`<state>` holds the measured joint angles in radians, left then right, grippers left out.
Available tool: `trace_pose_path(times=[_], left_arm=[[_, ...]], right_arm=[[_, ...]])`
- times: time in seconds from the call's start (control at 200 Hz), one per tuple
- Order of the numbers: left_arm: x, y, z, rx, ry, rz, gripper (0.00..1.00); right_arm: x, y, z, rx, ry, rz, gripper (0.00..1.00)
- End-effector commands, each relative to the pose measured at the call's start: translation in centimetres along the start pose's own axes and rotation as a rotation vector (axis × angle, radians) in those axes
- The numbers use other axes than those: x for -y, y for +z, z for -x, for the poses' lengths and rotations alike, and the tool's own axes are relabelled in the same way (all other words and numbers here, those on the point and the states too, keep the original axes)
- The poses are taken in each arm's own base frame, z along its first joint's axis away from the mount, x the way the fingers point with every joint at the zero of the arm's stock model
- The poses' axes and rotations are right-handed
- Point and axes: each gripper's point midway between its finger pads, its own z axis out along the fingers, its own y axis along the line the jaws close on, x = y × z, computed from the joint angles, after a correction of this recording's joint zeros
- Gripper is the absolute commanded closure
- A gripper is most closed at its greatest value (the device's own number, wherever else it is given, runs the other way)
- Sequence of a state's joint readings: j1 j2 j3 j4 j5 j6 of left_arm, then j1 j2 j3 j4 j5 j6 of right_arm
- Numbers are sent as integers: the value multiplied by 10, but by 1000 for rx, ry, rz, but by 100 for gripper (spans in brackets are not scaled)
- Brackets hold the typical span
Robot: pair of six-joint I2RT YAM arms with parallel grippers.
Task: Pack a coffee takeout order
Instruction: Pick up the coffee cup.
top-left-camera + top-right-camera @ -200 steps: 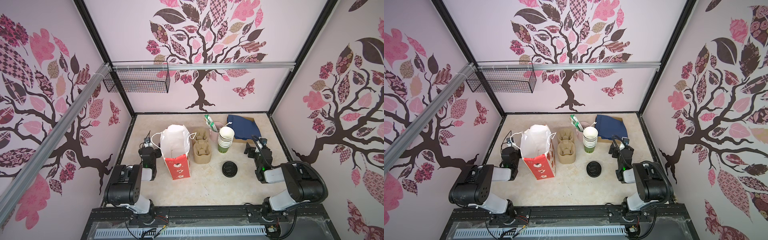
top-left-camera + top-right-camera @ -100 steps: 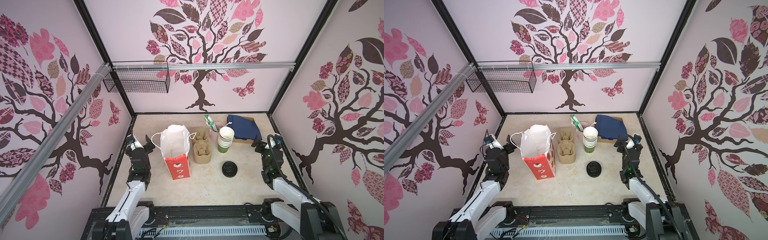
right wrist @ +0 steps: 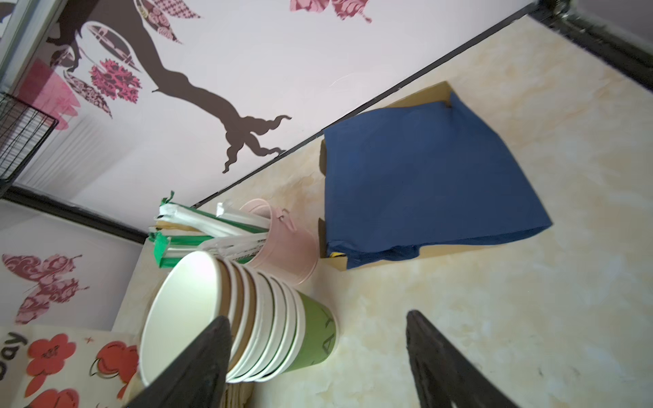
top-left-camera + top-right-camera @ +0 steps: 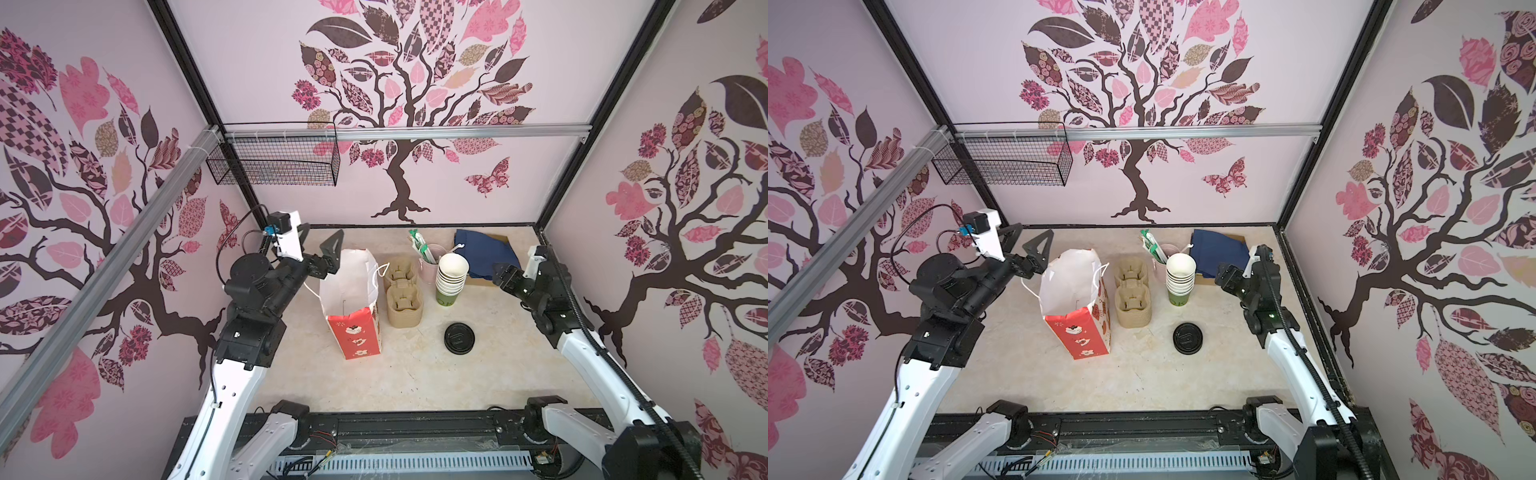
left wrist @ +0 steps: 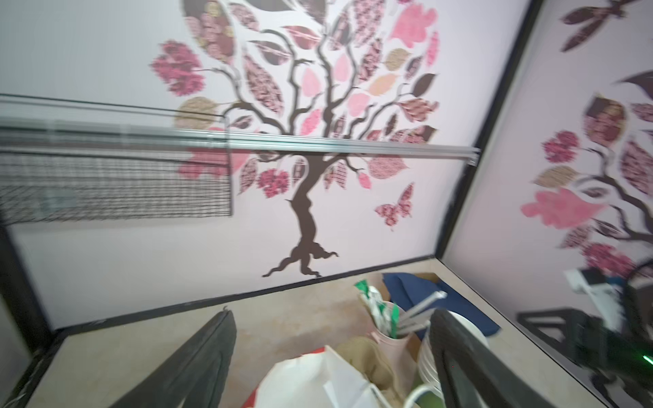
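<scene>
Fingers of left gripper (image 4: 323, 230) and right gripper (image 3: 318, 315) spread, empty; two-cup pulp carrier (image 4: 403, 297) unfilled, black lid (image 4: 459, 338) loose at its 4 o'clock, navy napkin (image 4: 484, 251) at its 2 o'clock: packing apparently unstarted.

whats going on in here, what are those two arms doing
A coffee order is laid out for packing, and neither hand holds anything. The left hand hovers open by the mouth of the standing paper bag. The right hand is open near the cup stack and navy napkin. The pulp carrier sits empty beside the bag, and the black lid lies loose on the table.
</scene>
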<state>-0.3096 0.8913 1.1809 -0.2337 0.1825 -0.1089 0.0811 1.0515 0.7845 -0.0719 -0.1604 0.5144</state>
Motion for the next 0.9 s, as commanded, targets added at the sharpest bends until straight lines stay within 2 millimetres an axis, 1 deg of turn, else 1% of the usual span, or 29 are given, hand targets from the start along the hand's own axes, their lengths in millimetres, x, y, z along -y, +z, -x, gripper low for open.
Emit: trace_pose_path(times=[0.0, 0.09, 0.145, 0.21, 0.27, 0.315, 0.42, 0.47, 0.525, 0.595, 0.685, 0.73, 0.785, 0.855, 0.895], left_arm=[[44, 4, -31, -171, 111, -145, 11], [79, 13, -36, -188, 157, -225, 11], [108, 19, -47, -213, 206, -292, 11], [135, 28, -64, -243, 276, -328, 10], [152, 37, -80, -268, 325, -344, 10], [159, 45, -88, -280, 323, -344, 10], [164, 61, -100, -278, 281, -329, 10], [162, 68, -104, -258, 262, -297, 10], [157, 73, -113, -250, 246, -259, 10], [151, 74, -125, -260, 230, -229, 10], [150, 72, -133, -275, 223, -224, 10], [149, 72, -135, -278, 226, -222, 10], [149, 72, -137, -279, 233, -224, 10], [150, 74, -138, -281, 245, -224, 10], [150, 75, -138, -280, 251, -225, 9]], right_arm=[[-19, -2, -15, -157, 26, 19, 19], [-34, 1, -9, -199, 25, 41, 22], [-41, 5, -6, -223, 13, 43, 25], [-49, 9, -4, -241, -35, 18, 27], [-56, 16, -6, -262, -84, -3, 28], [-61, 21, -6, -277, -99, -3, 31], [-64, 35, -6, -298, -121, -16, 39], [-66, 42, -6, -287, -158, -44, 40], [-71, 48, -5, -279, -189, -63, 43], [-70, 56, -3, -272, -202, -96, 52], [-60, 62, 3, -249, -225, -168, 54], [-59, 63, 3, -246, -235, -178, 54], [-60, 65, 0, -262, -241, -169, 55], [-63, 67, -6, -286, -258, -161, 62], [-63, 69, -11, -302, -273, -161, 64]])
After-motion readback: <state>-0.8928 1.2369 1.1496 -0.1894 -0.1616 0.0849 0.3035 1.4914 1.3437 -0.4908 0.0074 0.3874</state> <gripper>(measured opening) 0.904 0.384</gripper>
